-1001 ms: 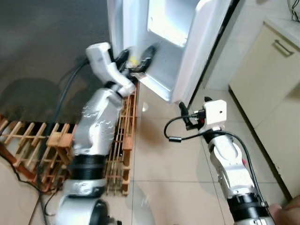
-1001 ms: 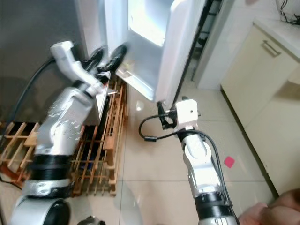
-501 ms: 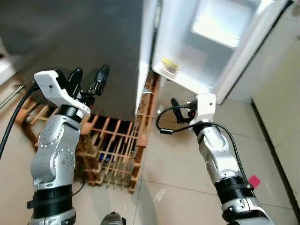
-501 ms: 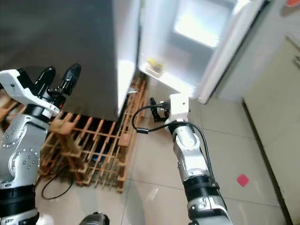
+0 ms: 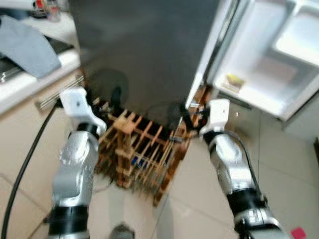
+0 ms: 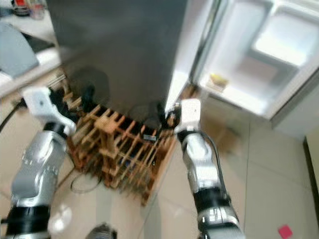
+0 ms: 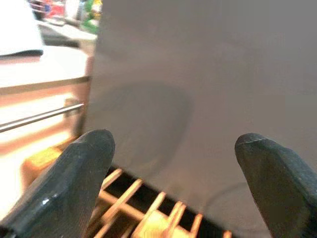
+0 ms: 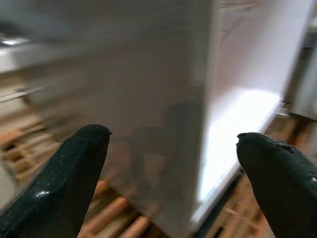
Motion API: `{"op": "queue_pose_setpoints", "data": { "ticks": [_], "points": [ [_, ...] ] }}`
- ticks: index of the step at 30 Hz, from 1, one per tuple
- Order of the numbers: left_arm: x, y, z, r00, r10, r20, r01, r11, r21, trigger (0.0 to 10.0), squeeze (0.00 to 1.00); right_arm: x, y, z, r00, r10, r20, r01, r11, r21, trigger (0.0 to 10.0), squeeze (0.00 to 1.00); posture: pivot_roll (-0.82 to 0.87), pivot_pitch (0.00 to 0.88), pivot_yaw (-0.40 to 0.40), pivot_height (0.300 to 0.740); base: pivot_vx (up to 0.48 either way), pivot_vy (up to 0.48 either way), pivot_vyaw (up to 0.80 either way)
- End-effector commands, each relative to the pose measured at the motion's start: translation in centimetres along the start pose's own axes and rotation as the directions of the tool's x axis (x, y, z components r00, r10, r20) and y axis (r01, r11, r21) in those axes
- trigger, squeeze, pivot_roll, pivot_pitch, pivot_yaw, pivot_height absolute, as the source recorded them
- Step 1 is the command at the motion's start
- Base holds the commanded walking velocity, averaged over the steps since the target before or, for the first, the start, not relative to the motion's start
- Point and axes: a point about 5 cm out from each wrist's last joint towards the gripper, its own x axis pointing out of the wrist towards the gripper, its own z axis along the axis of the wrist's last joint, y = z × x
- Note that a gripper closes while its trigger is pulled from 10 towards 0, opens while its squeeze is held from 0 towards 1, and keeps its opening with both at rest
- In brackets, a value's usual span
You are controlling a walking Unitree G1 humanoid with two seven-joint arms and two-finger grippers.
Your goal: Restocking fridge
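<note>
A wooden rack (image 5: 144, 149) stands on the tiled floor (image 5: 199, 209).

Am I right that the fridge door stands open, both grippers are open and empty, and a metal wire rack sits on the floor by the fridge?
Nearly: the rack on the floor is wooden, not metal wire, as the left eye view shows. The rest holds: the fridge door stands open, and the left gripper and right gripper are both open and empty in their wrist views.
</note>
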Motion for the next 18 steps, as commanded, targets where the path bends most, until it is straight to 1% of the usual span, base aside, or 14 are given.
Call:
{"op": "queue_pose_setpoints", "data": {
  "ticks": [1,2,3,4,9,11,12,14,16,18],
  "points": [
    [0.1,-1.5,0.1,0.999,-0.032,0.021,0.031,0.999,0.022,10.0,0.0,-0.2,-0.9,0.5,1.0,-0.017,0.007,0.017,1.0,0.007,10.0,0.0,0.13,0.0,-0.131,0.74,0.0,0.0,0.62],
    [0.1,-1.5,0.1,0.999,-0.032,0.021,0.031,0.999,0.022,10.0,0.0,-0.2,-0.9,0.5,1.0,-0.017,0.007,0.017,1.0,0.007,10.0,0.0,0.13,0.0,-0.131,0.74,0.0,0.0,0.62],
    [0.0,-2.1,-0.1,0.999,-0.041,0.021,0.041,0.999,0.028,10.0,0.0,-0.4,-1.0,0.3,1.0,-0.001,0.002,0.001,1.0,0.005,10.0,0.0,0.13,0.0,-0.13,0.74,0.0,0.0,0.61],
    [0.0,-2.2,-0.1,0.999,-0.046,0.021,0.045,0.999,0.026,10.0,0.0,-0.4,-1.0,0.2,1.0,0.004,-0.004,-0.004,1.0,0.004,10.0,0.0,0.13,0.0,-0.131,0.74,0.0,0.0,0.6],
    [-0.3,-2.0,-0.5,0.999,-0.035,0.006,0.035,0.999,0.025,10.0,0.0,-0.4,-1.0,-0.3,0.999,0.006,-0.031,-0.005,1.0,0.03,10.0,0.0,0.13,0.0,-0.131,0.74,0.0,0.0,0.6],
    [-0.5,-1.6,-1.0,1.0,-0.003,-0.013,0.003,1.0,-0.004,10.0,0.0,-0.2,-0.5,-0.5,0.999,0.021,-0.036,-0.019,0.999,0.042,10.0,0.0,0.13,0.0,-0.121,0.74,0.0,0.0,0.59],
    [-0.5,-1.6,-1.1,1.0,0.004,-0.016,-0.004,1.0,0.001,10.0,0.0,-0.1,-0.3,-0.4,0.999,0.03,-0.034,-0.029,0.999,0.038,10.0,0.0,0.13,0.0,-0.119,0.74,0.0,0.0,0.59],
    [-0.4,-1.9,-1.3,1.0,0.015,-0.015,-0.015,1.0,0.028,10.0,0.0,0.3,0.1,0.0,0.999,0.052,-0.016,-0.052,0.999,0.015,10.0,0.0,0.12,0.0,-0.114,0.74,0.0,0.0,0.58],
    [-0.2,-2.0,-1.5,0.999,0.026,-0.023,-0.024,0.998,0.061,10.0,0.0,0.4,-0.1,0.2,0.999,0.047,-0.011,-0.047,0.999,0.003,10.0,0.0,0.12,0.0,-0.114,0.74,0.0,0.0,0.58],
    [0.3,-2.3,-1.8,0.998,0.036,-0.044,-0.03,0.989,0.142,10.0,0.0,0.3,-1.0,0.2,1.0,-0.003,-0.01,0.003,0.998,-0.068,10.0,0.0,0.12,0.0,-0.108,0.74,0.0,0.0,0.58]
  ]
}}
